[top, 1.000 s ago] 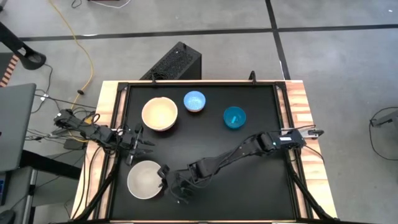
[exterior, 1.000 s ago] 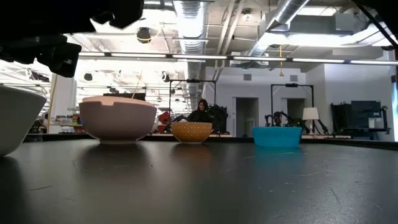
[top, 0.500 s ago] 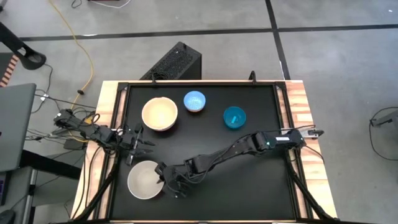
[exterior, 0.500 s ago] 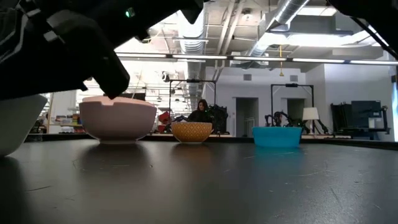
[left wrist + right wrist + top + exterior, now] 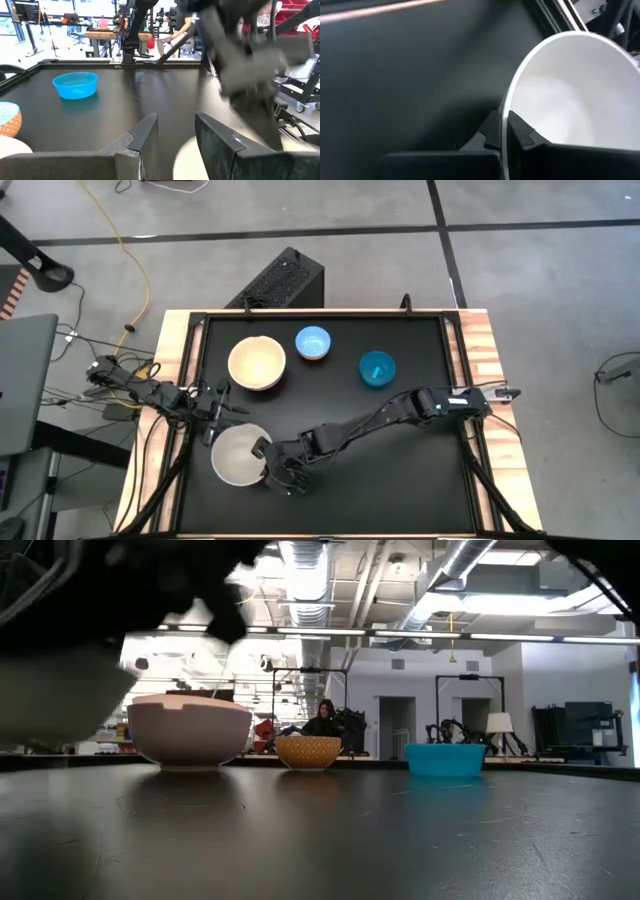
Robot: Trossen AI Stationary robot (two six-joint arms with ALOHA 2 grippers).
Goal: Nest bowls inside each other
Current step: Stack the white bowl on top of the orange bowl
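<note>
A white bowl (image 5: 238,457) is at the near left of the black table, with my right gripper (image 5: 268,467) shut on its right-hand rim. In the low view the white bowl (image 5: 60,690) shows blurred and raised above the tabletop. At the back stand a cream bowl (image 5: 257,363), a light blue bowl (image 5: 313,342) and a teal-blue bowl (image 5: 376,368), each on its base. My left gripper (image 5: 222,412) waits open at the table's left edge; in its own view the fingers (image 5: 146,136) stand apart with nothing between them. My right gripper pinches the white bowl's rim (image 5: 506,125) on the side toward the table's right, one finger inside the bowl and one outside. The fingers come slanting down from the table's right. The bowl looks lifted off the table in the low view, its mouth still upward.
The raised frame (image 5: 196,380) runs round the black tabletop. Cables and my left arm (image 5: 150,392) lie along the left edge. The middle and right of the table (image 5: 400,460) are bare apart from my right arm (image 5: 400,412) stretched across them.
My right gripper has moved toward the table's left edge up to the white bowl and shut on its rim. The bowl has then shifted a little toward the far edge and risen from where it sat.
</note>
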